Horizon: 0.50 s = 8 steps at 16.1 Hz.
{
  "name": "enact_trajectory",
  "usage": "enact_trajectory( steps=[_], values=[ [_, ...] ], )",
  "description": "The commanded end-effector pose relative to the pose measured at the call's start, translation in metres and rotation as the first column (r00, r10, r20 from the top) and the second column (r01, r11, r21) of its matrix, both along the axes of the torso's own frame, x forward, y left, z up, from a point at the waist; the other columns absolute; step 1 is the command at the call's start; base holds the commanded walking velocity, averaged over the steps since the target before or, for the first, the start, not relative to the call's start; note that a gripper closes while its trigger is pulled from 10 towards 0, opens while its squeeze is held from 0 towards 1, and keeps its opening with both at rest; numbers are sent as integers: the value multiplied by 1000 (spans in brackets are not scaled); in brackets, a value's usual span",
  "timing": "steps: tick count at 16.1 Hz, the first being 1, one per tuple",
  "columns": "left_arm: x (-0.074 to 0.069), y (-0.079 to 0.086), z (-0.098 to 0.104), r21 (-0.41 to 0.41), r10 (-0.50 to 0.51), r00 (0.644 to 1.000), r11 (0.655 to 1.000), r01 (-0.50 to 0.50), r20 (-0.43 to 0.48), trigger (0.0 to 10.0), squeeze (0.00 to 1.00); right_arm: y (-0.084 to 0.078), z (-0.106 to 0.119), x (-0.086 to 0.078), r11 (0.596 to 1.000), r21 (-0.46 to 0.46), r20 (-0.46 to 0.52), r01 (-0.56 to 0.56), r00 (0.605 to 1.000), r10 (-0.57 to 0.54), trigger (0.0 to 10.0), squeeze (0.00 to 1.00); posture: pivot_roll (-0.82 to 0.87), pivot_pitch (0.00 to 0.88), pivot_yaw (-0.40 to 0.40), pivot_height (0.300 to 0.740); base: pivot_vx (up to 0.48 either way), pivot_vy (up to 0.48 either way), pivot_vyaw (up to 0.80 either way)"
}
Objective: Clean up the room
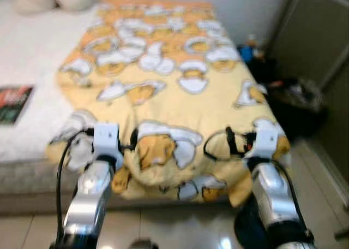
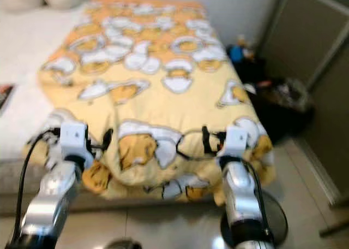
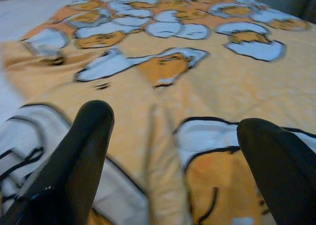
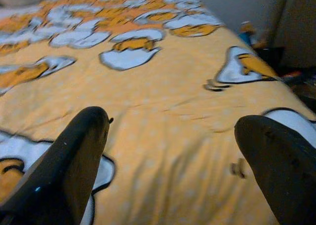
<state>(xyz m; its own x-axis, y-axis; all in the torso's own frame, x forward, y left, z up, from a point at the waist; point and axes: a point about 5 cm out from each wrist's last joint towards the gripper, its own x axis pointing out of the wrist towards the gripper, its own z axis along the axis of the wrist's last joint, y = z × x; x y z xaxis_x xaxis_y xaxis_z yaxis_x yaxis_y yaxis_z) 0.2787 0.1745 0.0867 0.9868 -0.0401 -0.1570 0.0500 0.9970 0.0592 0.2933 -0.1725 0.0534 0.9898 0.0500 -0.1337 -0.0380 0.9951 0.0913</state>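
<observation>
Yellow blanket (image 3: 163, 111) between spread jaws

Text: none was legible, frames too blurred.
Blanket (image 1: 163, 74): cartoon print only, no lettering, ahead of both claws.
Booklet (image 1: 13, 102): cover had red marks, unreadable; lay on bed well left of left claw.

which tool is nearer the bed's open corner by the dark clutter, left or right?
The right tool: it hangs over the yellow blanket at the corner beside the dark clutter. The left tool is on the white-sheet side.
</observation>
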Motion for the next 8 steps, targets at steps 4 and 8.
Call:
enact_trajectory(
  steps=[4, 8],
  values=[
    [4, -2, 11, -6, -50, 998, 999, 50, 43, 10000, 0, 16, 4, 6, 998, -31, 26, -53, 998, 54, 10000, 0, 53, 6, -41, 740, 0, 360, 156],
    [6, -2, 12, -24, -32, 998, 999, 33, 52, 10000, 0, 20, 3, 6, 997, -26, 25, -72, 997, 73, 10000, 0, 50, 0, -43, 740, 0, 480, 0]
  ],
)
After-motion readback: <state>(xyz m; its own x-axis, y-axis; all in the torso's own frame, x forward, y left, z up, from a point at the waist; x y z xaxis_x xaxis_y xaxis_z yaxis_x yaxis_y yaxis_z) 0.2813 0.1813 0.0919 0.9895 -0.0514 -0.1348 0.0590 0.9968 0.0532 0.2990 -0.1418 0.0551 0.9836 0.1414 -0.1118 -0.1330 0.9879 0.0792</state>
